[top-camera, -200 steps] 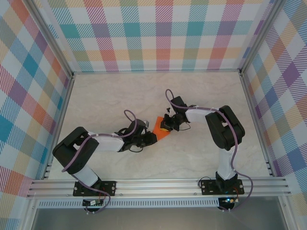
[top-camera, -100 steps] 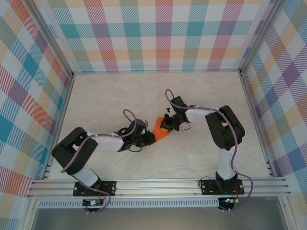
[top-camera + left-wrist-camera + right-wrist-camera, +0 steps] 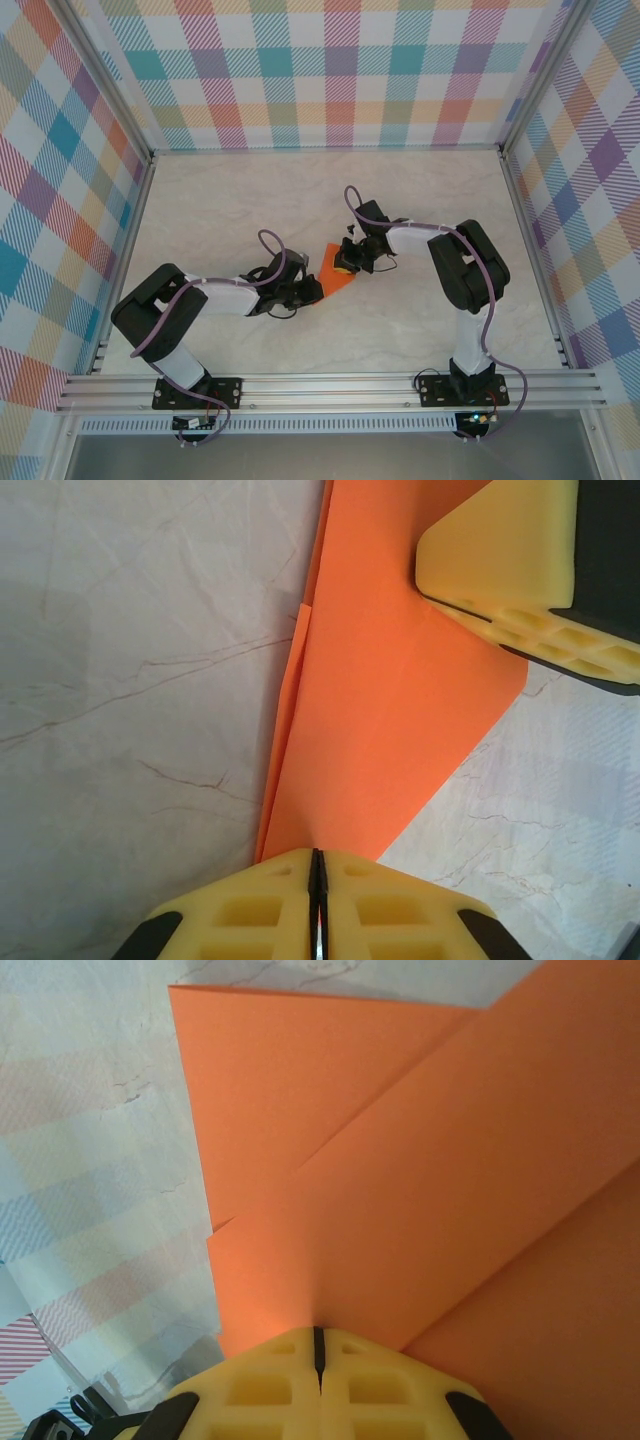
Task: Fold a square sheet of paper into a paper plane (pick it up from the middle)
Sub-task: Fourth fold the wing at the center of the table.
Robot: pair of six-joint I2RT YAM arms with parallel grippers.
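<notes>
Paper: folded bright orange paper sheet, mid-table, lying between both grippers.
Left gripper: yellow pads closing on the sheet's narrow near end.
Right gripper: pads shut, pressing on top of the sheet, in from the opposite edge.
Edges: along one long side the layers sit stepped; one corner hangs free over the white marble-pattern tabletop.
Clearance: bare tabletop on all sides; plaid walls well apart.
Change: the left pads have narrowed onto the sheet; sheet and right arm are unchanged.
</notes>
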